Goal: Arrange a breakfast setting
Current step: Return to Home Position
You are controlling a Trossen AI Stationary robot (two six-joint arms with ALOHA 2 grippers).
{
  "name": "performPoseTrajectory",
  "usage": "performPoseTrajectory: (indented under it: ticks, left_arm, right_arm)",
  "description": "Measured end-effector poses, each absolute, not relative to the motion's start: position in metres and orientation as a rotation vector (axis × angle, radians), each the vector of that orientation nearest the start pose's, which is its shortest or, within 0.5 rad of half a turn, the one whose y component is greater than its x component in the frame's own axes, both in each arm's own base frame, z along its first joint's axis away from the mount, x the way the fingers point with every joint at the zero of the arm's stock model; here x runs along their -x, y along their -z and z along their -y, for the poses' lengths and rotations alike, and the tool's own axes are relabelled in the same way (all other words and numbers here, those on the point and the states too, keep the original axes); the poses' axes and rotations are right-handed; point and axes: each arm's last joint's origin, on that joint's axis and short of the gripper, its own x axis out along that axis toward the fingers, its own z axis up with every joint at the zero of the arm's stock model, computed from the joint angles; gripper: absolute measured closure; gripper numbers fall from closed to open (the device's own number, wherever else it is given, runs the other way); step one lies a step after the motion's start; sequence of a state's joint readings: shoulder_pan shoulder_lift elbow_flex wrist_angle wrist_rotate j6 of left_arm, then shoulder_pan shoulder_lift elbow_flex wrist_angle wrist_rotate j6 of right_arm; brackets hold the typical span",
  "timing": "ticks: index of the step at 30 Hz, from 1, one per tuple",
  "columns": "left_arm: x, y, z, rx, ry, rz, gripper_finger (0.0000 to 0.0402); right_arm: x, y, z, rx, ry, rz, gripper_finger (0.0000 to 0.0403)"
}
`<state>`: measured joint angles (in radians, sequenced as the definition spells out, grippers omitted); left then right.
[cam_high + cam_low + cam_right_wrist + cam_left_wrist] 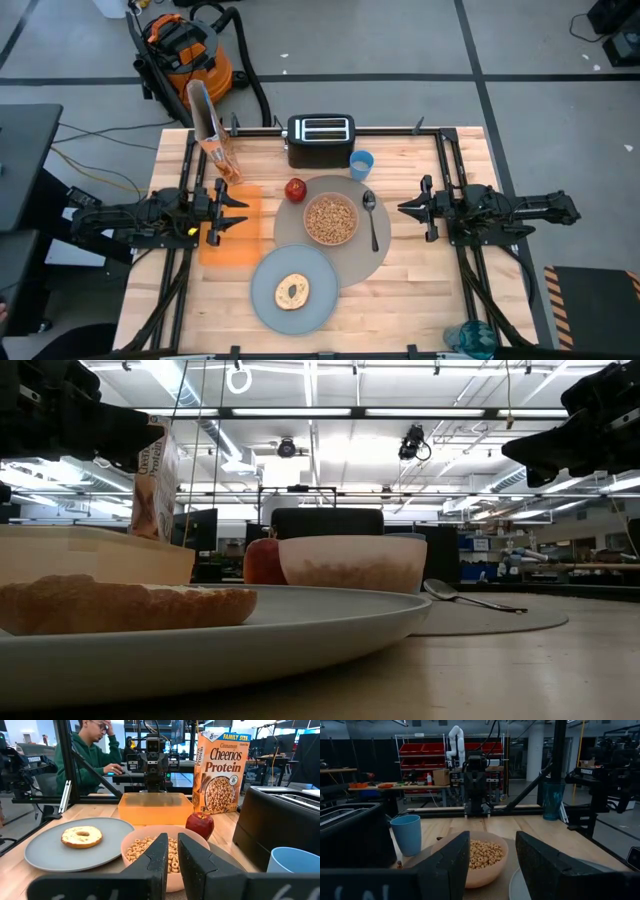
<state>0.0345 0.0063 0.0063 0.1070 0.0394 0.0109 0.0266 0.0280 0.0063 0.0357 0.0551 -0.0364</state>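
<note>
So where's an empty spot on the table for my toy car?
Bare wood lies front right, between the placemat and the table edge, and between the placemat and the right end effector. It's crowded at the back around the toaster, cup, apple and bowl.

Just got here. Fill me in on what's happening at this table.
Neither arm is holding anything. The left gripper hangs open over the orange tray; the right gripper hangs at the table's right. Between them the setting looks laid: cereal bowl and spoon on the grey placemat, bagel on the blue-grey plate, apple and blue cup by its edge.
</note>
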Motion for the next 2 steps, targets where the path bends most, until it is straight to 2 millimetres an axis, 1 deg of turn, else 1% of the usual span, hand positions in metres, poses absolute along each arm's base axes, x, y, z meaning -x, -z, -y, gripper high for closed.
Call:
performPoseTrajectory:
  ticks: [2]
  left_arm:
    - [-0.0971, -0.1755, -0.0022, -0.015, 0.004, 0.107, 0.0235]
  right_arm:
    - [-0.099, -0.1669, -0.0011, 0.036, 0.028, 0.014, 0.0353]
